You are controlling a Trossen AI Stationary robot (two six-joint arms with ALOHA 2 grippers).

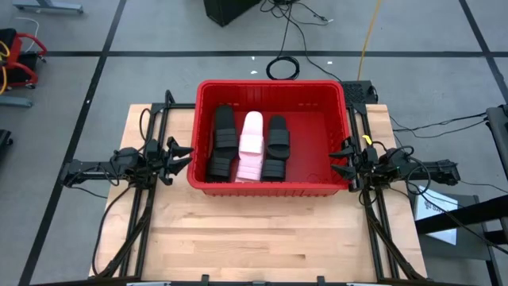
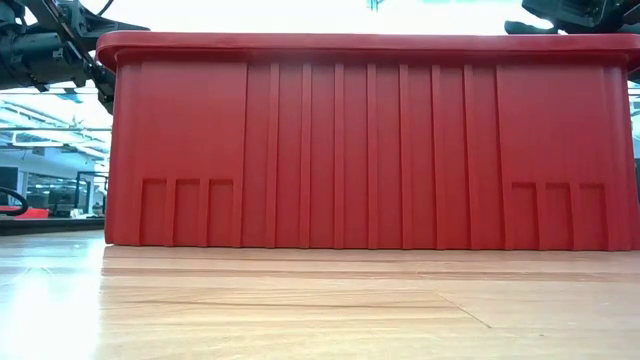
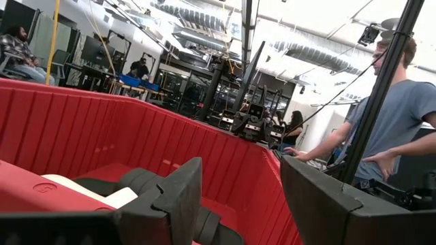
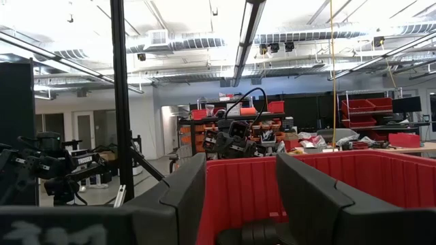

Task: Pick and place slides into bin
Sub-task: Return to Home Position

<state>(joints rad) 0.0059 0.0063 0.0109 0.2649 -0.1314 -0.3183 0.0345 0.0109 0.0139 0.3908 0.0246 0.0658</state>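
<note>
The near part of the wooden worktop (image 1: 262, 238) is bare boards. Beyond it, toward the far edge, stands the red bin (image 1: 271, 189), and from table height its ribbed long wall fills almost the whole low view.

The slides (image 1: 252, 147) lie on the bin's floor in its left half, in three rows side by side. There is a black row (image 1: 222, 143) nearest the left wall, a white and pale pink row in the middle, and a black row (image 1: 276, 147) on the right. The right half of the floor is bare red plastic.

The left end effector (image 1: 186, 156) hangs just outside the bin's left short wall at about rim height. It is pointed inward with its fingers (image 3: 178, 197) spread apart and nothing between them. The right end effector (image 1: 338, 159) reaches in over the right short wall's rim, fingers (image 4: 310, 197) likewise parted and empty. Neither touches a slide.

Farther off, a coiled cable (image 1: 282, 68) lies on the floor. In the left wrist view a person (image 3: 402, 102) stands beyond the bin.
</note>
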